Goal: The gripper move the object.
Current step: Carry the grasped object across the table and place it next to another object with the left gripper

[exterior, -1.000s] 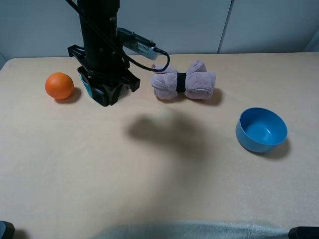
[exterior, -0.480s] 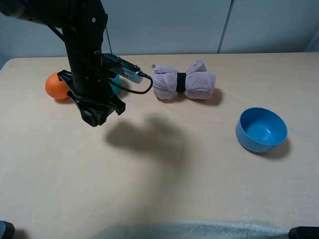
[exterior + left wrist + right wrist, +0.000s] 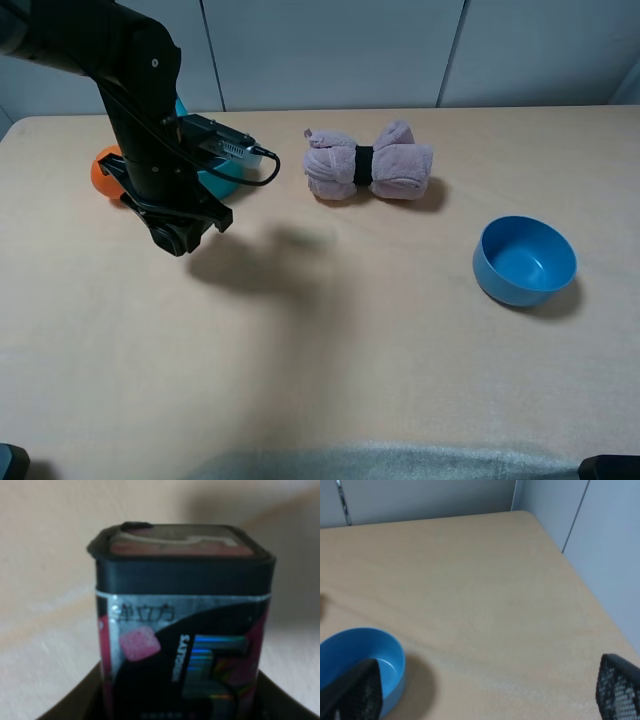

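A: The object (image 3: 182,625), where is it?

B: In the left end effector (image 3: 172,235). The left wrist view is almost filled by it: a small black box with rounded corners, standing upright, with a red, white and silver printed label on the side that faces the camera.

A: Is it really gripped?

B: Yes, the end effector is pinching the box. Dark fingers (image 3: 70,710) show at either lower corner, against its sides.

A: And where is that on the counter (image 3: 350,380)?

B: Over the left part, toward the back. From the high camera the box itself cannot be made out against the black claw. The shadow (image 3: 255,265) lies on the counter off to the right of the claw, apart from it, so the end effector looks lifted clear of the surface.

A: What is near it?

B: An orange (image 3: 103,168) and a teal pot (image 3: 215,180) sit just behind, both partly hidden by the black arm (image 3: 130,90). A pinkish rolled towel (image 3: 368,168) bound by a black band lies further right, and a blue bowl (image 3: 524,260) stands well apart on the right side.

A: And the other arm?

B: The right end effector (image 3: 485,692) is spread wide and holds nothing; its mesh-textured tips sit at opposite edges of the right wrist view, with the blue bowl beside one of them.
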`<act>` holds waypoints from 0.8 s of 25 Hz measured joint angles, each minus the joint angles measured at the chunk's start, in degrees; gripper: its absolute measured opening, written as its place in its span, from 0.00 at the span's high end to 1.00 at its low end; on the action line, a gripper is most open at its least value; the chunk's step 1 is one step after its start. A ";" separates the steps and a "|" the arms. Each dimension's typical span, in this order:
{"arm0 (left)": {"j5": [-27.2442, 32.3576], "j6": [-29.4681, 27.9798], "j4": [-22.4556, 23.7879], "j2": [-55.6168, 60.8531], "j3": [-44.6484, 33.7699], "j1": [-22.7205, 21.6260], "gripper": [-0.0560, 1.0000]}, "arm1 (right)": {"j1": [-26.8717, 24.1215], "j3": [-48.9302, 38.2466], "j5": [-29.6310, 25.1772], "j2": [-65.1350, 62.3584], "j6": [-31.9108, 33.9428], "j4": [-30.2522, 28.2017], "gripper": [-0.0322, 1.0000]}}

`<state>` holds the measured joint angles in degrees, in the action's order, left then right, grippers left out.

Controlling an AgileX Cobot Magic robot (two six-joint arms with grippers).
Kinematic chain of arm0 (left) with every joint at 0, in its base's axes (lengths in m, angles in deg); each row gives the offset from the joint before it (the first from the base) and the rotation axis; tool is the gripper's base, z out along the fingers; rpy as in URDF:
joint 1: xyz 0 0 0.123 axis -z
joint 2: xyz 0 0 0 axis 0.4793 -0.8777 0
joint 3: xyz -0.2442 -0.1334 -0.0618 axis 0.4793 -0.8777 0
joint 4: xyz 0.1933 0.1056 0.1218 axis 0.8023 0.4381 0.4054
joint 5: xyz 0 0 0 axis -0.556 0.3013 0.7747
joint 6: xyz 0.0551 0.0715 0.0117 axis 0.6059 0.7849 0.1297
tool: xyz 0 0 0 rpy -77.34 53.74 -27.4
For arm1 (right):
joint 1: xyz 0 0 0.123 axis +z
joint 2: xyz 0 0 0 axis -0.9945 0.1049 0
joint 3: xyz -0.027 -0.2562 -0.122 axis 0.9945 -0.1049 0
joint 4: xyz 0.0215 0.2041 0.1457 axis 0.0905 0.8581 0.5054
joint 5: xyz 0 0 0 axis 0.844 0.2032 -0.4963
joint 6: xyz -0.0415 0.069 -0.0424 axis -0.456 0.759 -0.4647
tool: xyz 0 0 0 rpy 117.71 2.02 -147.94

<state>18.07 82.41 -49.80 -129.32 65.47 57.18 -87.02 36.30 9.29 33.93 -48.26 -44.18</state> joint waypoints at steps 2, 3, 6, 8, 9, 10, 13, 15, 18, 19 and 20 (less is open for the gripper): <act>-1.69 0.49 0.00 0.00 0.00 -0.31 0.44 | 0.00 0.00 0.00 0.00 0.00 0.00 0.34; -2.43 0.67 0.00 0.00 0.00 -0.53 0.44 | 0.00 0.00 0.00 0.00 0.00 0.00 0.34; -3.75 1.13 -0.20 0.00 0.00 -1.28 0.44 | 0.00 0.00 0.00 0.00 0.00 0.00 0.34; -4.15 1.55 -0.20 0.00 0.00 -1.75 0.44 | 0.00 0.00 0.00 0.00 0.00 0.00 0.34; -4.43 1.75 -0.20 0.00 0.00 -1.91 0.44 | 0.00 0.00 0.00 0.00 0.00 0.00 0.34; -4.67 1.95 -0.20 0.00 0.00 -2.00 0.44 | 0.00 0.00 0.00 0.00 0.00 0.00 0.34; -4.73 3.09 -0.20 0.00 0.00 -2.00 0.44 | 0.00 0.00 0.00 0.00 0.00 0.00 0.34; -4.67 3.41 -0.20 -0.12 -0.11 -2.00 0.44 | 0.00 0.00 0.00 0.00 0.00 0.00 0.34; -4.55 3.70 -0.20 -0.85 -0.11 -2.00 0.44 | 0.00 0.00 0.00 0.00 0.00 0.00 0.34; -4.50 4.03 -0.20 -1.15 -0.17 -2.00 0.44 | 0.00 0.00 0.00 0.00 0.00 0.00 0.34; -4.50 4.22 -0.20 -1.30 -0.17 -2.00 0.44 | 0.00 0.00 0.00 0.00 0.00 0.00 0.34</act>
<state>13.57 86.64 -50.00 -130.62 65.31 55.18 -87.02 36.30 9.29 33.93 -48.26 -44.18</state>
